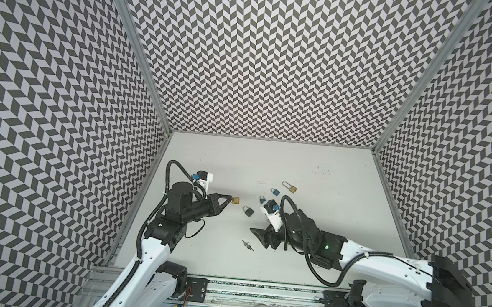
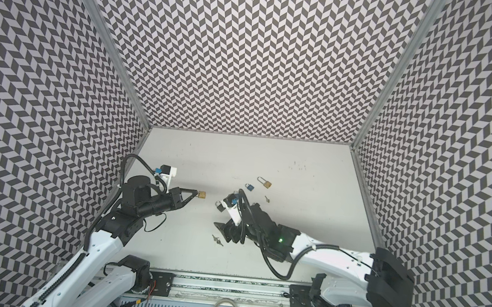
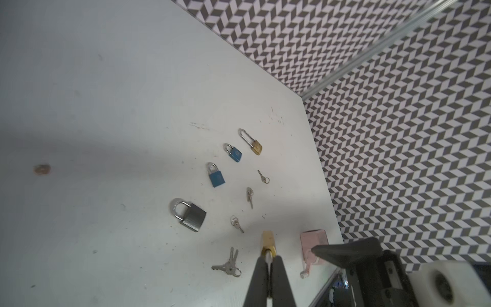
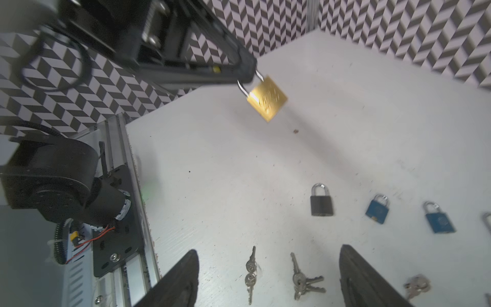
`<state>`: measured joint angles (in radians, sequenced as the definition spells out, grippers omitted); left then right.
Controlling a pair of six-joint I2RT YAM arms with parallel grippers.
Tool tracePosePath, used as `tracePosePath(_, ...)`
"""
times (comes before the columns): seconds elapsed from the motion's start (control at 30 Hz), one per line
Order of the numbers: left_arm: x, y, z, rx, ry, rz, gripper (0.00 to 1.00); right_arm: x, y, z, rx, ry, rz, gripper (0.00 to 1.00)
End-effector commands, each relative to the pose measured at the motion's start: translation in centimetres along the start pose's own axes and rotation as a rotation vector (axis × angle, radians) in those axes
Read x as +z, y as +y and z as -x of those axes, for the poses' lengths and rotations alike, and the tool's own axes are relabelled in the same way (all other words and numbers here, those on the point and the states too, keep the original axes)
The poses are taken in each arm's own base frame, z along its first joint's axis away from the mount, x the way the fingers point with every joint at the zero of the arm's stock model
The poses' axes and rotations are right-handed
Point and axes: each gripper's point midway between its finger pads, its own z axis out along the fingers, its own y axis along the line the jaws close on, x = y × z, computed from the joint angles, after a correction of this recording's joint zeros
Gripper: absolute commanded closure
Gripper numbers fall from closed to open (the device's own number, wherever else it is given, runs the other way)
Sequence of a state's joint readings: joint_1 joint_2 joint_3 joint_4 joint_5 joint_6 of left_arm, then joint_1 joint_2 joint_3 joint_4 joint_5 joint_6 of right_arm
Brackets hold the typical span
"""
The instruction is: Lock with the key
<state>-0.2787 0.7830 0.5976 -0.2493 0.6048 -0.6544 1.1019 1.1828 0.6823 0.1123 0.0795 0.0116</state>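
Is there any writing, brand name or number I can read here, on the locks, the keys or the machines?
No text here can be read.
Brass padlock in the left gripper: engraved marks on its face, too blurred to read.
One blue padlock and the other blue padlock: a round emblem on each, too small to read.
Grey padlock: marks on its shackle, too small to read.
Keys: no legible stamps.

Shiny brass padlock (image 4: 267, 98); matt, scuffed white table (image 4: 345, 127).
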Motion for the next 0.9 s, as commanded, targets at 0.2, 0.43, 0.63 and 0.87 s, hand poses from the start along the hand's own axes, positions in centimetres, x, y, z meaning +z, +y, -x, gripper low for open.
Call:
tracePosePath(0.2,2.1,-11.3,-1.7,0.215,0.127,-0.343,1.00,-4.1,-1.1,3.8,-0.381,-0.144,-0.083,0.19)
tracePosePath(0.43,3.3,-14.4,-3.2,0.276,0.196,-0.421,1.00,-6.1,-2.0,4.7,-0.393,-0.160,-0.149,0.25)
tracePosePath(0.63,3.6,-15.0,-3.7,0.291,0.216,-0.435,1.00,-5.7,-2.0,4.4,-0.401,-0.131,-0.149,0.41)
tracePosePath(0.87,3.9,-14.6,-4.1,0.286,0.229,-0.428,1.00,-5.9,-1.5,5.1,-0.390,-0.160,-0.122,0.45)
